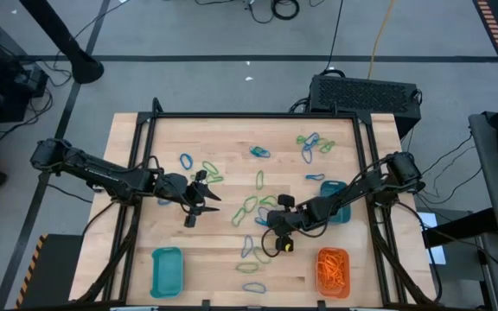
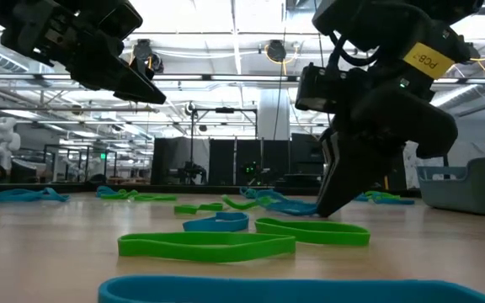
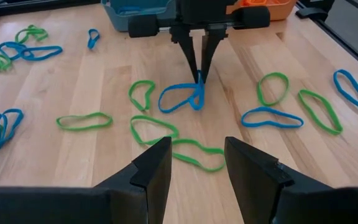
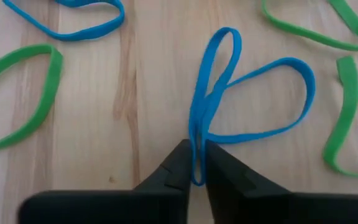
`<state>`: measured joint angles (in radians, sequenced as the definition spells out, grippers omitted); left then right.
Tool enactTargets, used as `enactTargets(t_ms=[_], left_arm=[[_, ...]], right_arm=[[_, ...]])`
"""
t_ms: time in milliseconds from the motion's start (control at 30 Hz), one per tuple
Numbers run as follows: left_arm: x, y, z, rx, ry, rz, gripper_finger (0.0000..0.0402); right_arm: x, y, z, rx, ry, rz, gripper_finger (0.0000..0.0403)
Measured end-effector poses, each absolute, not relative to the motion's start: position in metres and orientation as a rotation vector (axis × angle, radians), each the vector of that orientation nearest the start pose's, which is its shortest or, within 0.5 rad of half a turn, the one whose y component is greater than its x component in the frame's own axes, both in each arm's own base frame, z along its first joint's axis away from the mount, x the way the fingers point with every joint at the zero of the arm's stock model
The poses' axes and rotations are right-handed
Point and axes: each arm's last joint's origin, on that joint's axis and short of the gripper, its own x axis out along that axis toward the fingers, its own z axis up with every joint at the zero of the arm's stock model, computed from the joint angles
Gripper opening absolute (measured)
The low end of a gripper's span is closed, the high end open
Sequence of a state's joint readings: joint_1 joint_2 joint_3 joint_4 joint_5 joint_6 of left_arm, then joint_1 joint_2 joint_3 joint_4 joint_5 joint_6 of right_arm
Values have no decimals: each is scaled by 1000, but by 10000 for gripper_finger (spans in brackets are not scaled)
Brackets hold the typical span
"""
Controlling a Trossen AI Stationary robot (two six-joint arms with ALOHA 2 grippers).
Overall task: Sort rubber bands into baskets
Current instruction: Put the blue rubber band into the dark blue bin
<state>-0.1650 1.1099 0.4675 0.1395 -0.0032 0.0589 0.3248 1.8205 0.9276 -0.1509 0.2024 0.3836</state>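
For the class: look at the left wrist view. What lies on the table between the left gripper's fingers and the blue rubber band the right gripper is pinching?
Two green rubber bands lie on the wood between the left gripper and the pinched blue band held by the right gripper.

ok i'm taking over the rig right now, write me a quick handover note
Right gripper: jaws pinched on a blue rubber band that lies on the table mid-front.
Left gripper: open, empty, raised over the table's left middle.
Baskets: orange basket front right, full of orange bands; teal basket front left looks empty; second teal basket mid-right, behind the right arm.
Left: many green and blue bands loose across the table, none orange.
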Motion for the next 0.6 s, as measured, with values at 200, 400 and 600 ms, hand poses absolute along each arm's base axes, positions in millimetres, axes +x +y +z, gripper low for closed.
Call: enactTargets(t_ms=[200,400,600], left_arm=[[217,-36,195,100,496,-173,157],[217,-36,195,99,496,-173,157],[217,-36,195,100,496,-173,157]], right_arm=[[321,100,140,79,994,-88,8],[341,104,179,14,975,-58,3],[351,105,221,-34,1032,-71,1]])
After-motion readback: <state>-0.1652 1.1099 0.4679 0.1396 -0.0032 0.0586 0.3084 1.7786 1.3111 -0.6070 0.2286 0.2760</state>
